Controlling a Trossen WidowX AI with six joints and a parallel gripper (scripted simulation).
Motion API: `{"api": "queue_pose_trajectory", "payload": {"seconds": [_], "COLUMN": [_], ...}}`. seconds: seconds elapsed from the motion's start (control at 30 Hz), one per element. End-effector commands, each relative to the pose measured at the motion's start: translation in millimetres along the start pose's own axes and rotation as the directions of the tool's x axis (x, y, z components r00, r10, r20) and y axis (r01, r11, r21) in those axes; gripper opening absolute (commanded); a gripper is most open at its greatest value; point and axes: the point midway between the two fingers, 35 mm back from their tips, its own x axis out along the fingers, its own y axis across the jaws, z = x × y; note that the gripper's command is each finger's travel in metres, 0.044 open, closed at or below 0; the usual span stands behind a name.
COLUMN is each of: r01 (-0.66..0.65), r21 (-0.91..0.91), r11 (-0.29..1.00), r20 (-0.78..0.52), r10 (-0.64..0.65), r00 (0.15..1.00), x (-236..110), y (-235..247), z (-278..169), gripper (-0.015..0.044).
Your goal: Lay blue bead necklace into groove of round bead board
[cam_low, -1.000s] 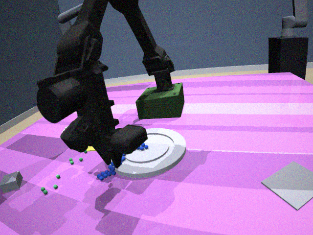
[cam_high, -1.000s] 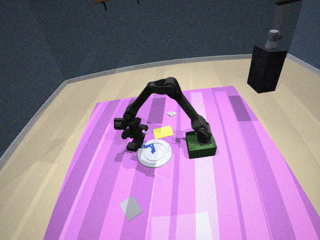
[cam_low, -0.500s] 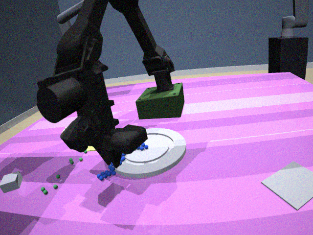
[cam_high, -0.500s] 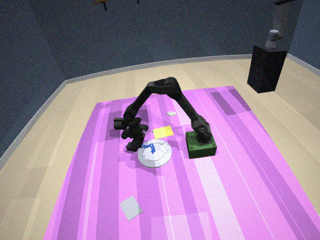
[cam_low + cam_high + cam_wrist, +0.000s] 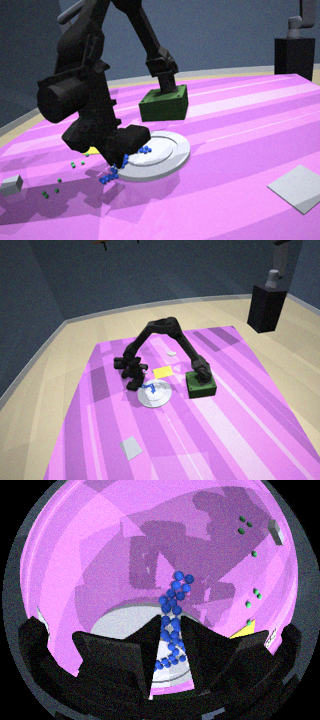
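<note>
Widest of all, a pink-and-purple striped mat [image 5: 232, 405] spread over a tan wooden floor [image 5: 38, 405] with a grey skirting along the walls. Far right on the floor, a tall black pedestal [image 5: 266, 308] topped by a pale grey fixture. Arched over the mat, a black six-joint arm [image 5: 165, 327] rising from a green base block [image 5: 200, 388] and bending down to the left. Just left of the base, flat on the mat, the round white bead board [image 5: 158, 398] with a circular groove [image 5: 170, 152] in its face. Low over the board's left edge, the pincer [image 5: 119, 162], pressed together and pinching the blue bead necklace [image 5: 113, 170] partway along its length. One end of the strand on the board's top near the groove, the middle rising between the fingers, the other end bunched in a heap on the mat just off the board's rim; in the wrist view, a blue line of beads running up between the two dark fingers and out over the mat. Near and left on the mat, a flat grey square tile [image 5: 131, 447]. Just beyond the board, a yellow card [image 5: 162, 371] lying flat. Farther off, a small cluster of white beads [image 5: 171, 353]. In the exterior view, a little grey block [image 5: 10, 184] at the left edge, and between it and the board, scattered loose green beads [image 5: 58, 180], some of them close together.
</note>
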Motion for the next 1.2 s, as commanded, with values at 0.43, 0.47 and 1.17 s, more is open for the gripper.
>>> {"api": "queue_pose_trajectory", "payload": {"seconds": [0.43, 0.47, 1.17], "r01": [-0.006, -0.006, -0.006], "r21": [0.004, 0.004, 0.004], "r11": [1.0, 1.0, 1.0], "r20": [0.006, 0.005, 0.002], "r10": [0.006, 0.006, 0.006], "r00": [1.0, 1.0, 1.0], "x": [-20, -20, -8], "y": [6, 7, 14], "z": [-18, -21, -53], "gripper": [0.0, 0.0, 0.0]}}
